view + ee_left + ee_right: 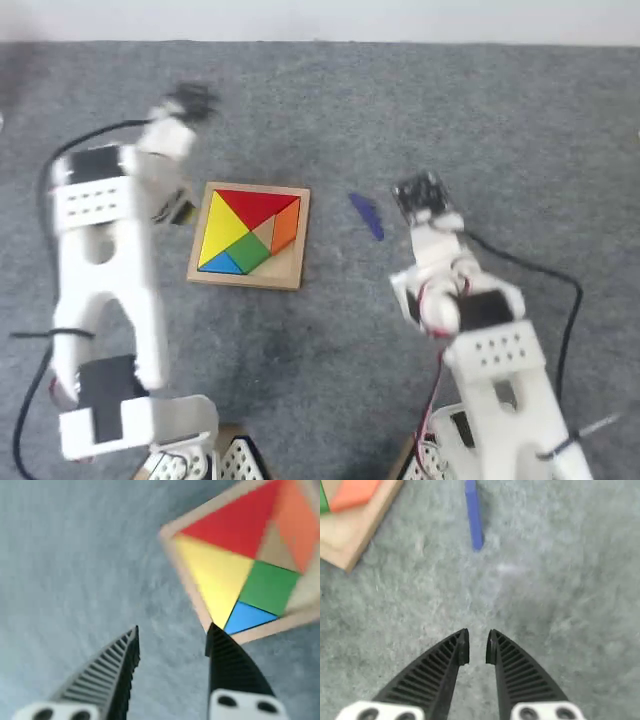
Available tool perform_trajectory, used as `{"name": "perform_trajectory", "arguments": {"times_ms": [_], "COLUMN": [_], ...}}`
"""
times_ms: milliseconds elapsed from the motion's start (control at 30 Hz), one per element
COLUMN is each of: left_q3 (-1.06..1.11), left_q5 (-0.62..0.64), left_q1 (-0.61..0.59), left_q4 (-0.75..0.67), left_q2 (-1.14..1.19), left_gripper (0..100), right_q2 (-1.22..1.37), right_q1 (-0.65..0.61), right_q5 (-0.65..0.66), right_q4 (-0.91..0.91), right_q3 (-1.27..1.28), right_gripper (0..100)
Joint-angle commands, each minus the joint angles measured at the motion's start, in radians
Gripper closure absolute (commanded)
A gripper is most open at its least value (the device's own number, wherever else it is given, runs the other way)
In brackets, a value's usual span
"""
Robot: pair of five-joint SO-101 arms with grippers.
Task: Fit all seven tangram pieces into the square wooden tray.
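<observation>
A soft grey mat [330, 350] covers the whole table. It looks fuzzy, like felt or thin carpet, with little light and dark patches. Along the far edge runs a pale, whitish strip [400, 20], and the mat stops there in a straight line. The light is soft and even, and the shadows on the mat are faint.

The tray [250, 280] sits near the table's [500, 120] middle, pieces [240, 228] inside; a loose piece [366, 216] lies apart, seemingly beside its far-right corner.
</observation>
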Motion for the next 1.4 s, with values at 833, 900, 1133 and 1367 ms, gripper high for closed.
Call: {"name": "perform_trajectory", "arguments": {"times_ms": [833,900,1133,1367], "left_q3": [0.443,0.45,0.463,0.463], "left_q5": [0.0,-0.002,-0.028,-0.034], "left_q1": [-0.626,-0.626,-0.626,-0.626], "left_q4": [-0.476,-0.48,-0.482,-0.482], "left_q2": [-0.051,-0.051,-0.051,-0.051], "left_gripper": [79,79,79,79], "right_q2": [1.032,1.115,1.277,1.316], "right_q1": [-0.142,-0.12,-0.097,-0.094], "right_q5": [0.166,0.155,0.141,0.143], "right_q4": [0.064,0.062,0.068,0.065], "right_q3": [-0.939,-1.007,-1.172,-1.189], "right_gripper": [77.5,77.5,77.6,80.1]}}
